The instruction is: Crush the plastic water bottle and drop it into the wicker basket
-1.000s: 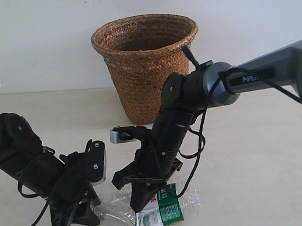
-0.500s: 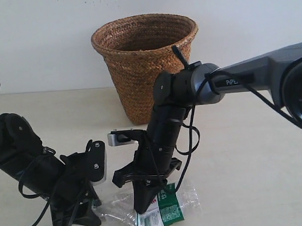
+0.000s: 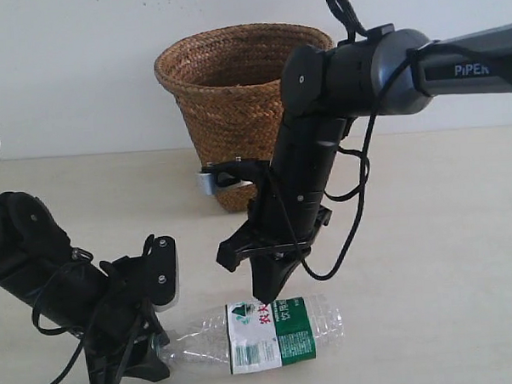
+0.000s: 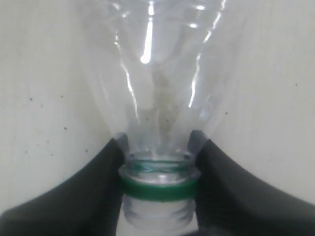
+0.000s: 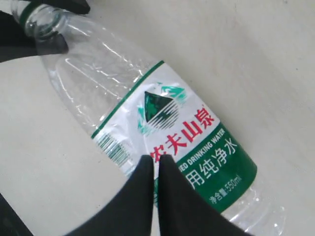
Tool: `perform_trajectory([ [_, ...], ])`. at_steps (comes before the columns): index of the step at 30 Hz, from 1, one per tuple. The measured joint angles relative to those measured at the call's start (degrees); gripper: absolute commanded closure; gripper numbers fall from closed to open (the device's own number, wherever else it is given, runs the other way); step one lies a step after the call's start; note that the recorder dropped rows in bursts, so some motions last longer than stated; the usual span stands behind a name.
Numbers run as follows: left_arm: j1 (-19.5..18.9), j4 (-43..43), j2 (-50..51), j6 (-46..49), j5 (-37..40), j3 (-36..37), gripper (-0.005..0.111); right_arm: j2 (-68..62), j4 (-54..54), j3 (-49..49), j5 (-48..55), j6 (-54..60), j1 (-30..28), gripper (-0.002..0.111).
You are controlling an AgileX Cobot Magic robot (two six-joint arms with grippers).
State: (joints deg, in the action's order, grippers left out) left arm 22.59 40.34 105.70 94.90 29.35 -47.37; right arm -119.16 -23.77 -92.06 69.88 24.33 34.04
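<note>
The plastic water bottle (image 3: 271, 332) lies on its side on the table in front of the wicker basket (image 3: 244, 116). It is clear, with a green-and-white label (image 5: 182, 142) bearing red characters. My left gripper (image 3: 159, 348) is shut on the bottle's neck, its fingers (image 4: 98, 182) clamping just above the green ring (image 4: 158, 189); no cap shows. My right gripper (image 3: 267, 295) hangs shut a little above the label, holding nothing. In the right wrist view its tips (image 5: 157, 160) sit over the label without touching the bottle (image 5: 98, 73).
The basket stands upright at the back centre against a white wall. The right arm's elbow (image 3: 352, 64) reaches in from the right, level with the basket's rim. The left arm (image 3: 38, 261) crouches low at the front left. The table is pale beige.
My right gripper has risen off the bottle and shifted slightly right. The bottle, pressed down under it before, now lies longer and rounder. The left gripper has kept its place.
</note>
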Motion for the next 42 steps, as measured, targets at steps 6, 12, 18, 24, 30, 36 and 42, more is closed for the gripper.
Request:
perform_trajectory([
  [6,0.0,0.0,0.0,0.0,0.0,0.0,0.102,0.2,0.5,2.0,0.0,-0.1,0.0,0.108],
  [12,0.0,-0.1,0.0,0.0,0.0,0.0,0.102,-0.8,1.8,4.9,-0.9,0.0,0.0,0.108],
  [18,0.0,-0.6,0.0,0.0,0.0,0.0,0.102,-4.6,1.5,4.6,-2.0,0.0,-0.2,0.108],
  [24,0.0,-0.7,0.0,-0.1,0.1,0.0,0.102,-7.9,0.3,4.1,-1.8,-0.2,-0.4,0.108],
  [30,0.0,-0.7,-0.2,-0.2,0.5,0.0,0.102,-8.8,0.1,3.4,-1.4,-1.0,-0.4,0.108],
  [36,0.0,-0.7,-0.2,-0.4,0.7,0.0,0.102,-7.2,0.2,1.2,1.3,-2.3,-0.4,0.108],
  [42,0.0,-0.7,-0.2,-0.8,0.6,0.0,0.102,0.6,0.7,1.0,0.0,-0.5,-0.3,0.108],
])
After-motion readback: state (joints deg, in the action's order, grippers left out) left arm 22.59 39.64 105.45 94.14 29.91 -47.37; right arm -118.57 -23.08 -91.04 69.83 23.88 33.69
